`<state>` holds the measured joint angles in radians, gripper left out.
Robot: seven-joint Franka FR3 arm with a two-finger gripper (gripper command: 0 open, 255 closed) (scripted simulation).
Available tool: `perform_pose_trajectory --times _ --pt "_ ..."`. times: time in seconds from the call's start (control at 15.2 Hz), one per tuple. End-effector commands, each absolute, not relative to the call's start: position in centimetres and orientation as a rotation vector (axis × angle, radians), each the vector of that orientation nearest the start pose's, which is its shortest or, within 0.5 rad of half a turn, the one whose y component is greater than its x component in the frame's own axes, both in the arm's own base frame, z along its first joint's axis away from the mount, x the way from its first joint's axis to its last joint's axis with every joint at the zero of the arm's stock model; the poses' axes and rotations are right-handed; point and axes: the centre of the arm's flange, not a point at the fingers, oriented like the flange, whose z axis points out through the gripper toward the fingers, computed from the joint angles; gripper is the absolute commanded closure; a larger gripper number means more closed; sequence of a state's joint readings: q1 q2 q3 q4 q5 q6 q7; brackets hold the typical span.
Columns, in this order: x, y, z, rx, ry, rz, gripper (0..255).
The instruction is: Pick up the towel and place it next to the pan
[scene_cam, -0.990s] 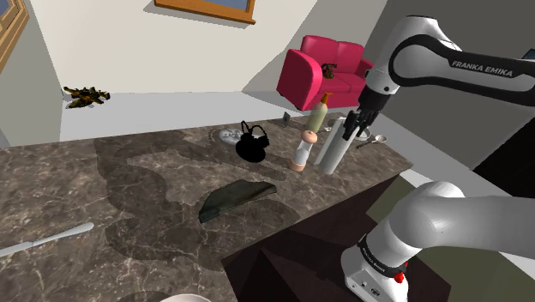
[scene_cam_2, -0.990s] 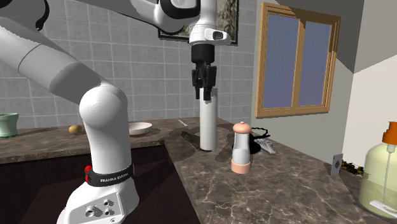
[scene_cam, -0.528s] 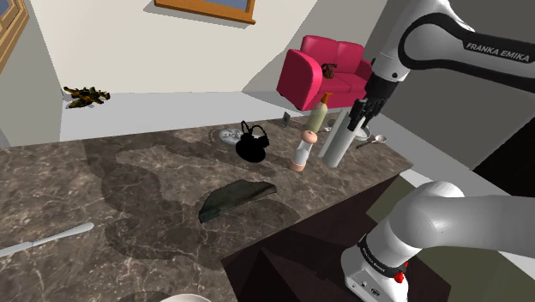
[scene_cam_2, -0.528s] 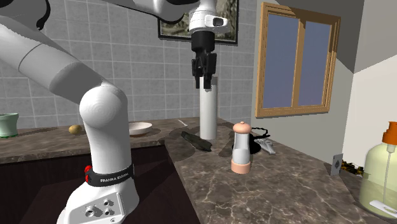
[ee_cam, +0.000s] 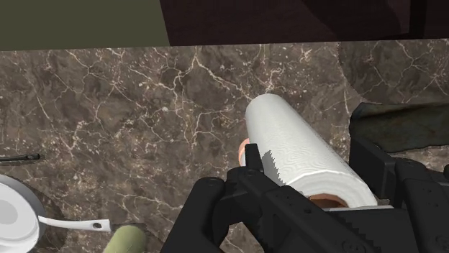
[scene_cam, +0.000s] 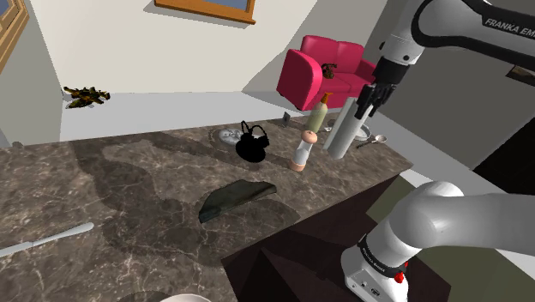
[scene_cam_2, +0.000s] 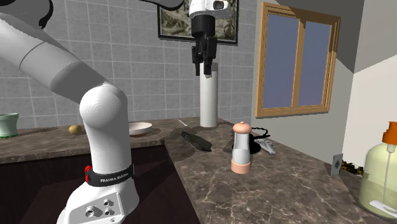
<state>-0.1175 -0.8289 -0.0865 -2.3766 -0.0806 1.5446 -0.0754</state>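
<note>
A white paper towel roll (scene_cam: 342, 137) (scene_cam_2: 208, 100) hangs upright above the marble counter, clear of its surface. My gripper (scene_cam: 367, 98) (scene_cam_2: 205, 66) (ee_cam: 309, 164) is shut on the roll's top end, one black finger on each side of the roll (ee_cam: 291, 140). A small silvery pan with a thin handle (ee_cam: 16, 223) lies on the counter off to one side below the hand; in the shoulder view it sits just behind the roll (scene_cam: 370, 136).
A pepper grinder (scene_cam: 303, 151) (scene_cam_2: 240, 147) stands close to the roll. A soap bottle (scene_cam: 319, 111), a black object (scene_cam: 251, 146) and a dark green cloth (scene_cam: 233, 196) (scene_cam_2: 195, 141) lie farther along. A knife (scene_cam: 47, 238) rests at the left. The dark cabinet front (scene_cam: 291, 257) borders the counter.
The gripper has risen with the towel roll in it; the roll has left the counter and now hangs upright above it.
</note>
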Motion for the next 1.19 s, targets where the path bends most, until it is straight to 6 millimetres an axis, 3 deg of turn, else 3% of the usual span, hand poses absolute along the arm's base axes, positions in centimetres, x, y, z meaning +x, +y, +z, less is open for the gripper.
perform_pose_trajectory --times 0.0,1.12 --pt "28.4 -7.6 60.0 -3.154 0.162 0.012 255" --pt "28.4 -7.6 68.8 -3.154 0.162 0.012 255"
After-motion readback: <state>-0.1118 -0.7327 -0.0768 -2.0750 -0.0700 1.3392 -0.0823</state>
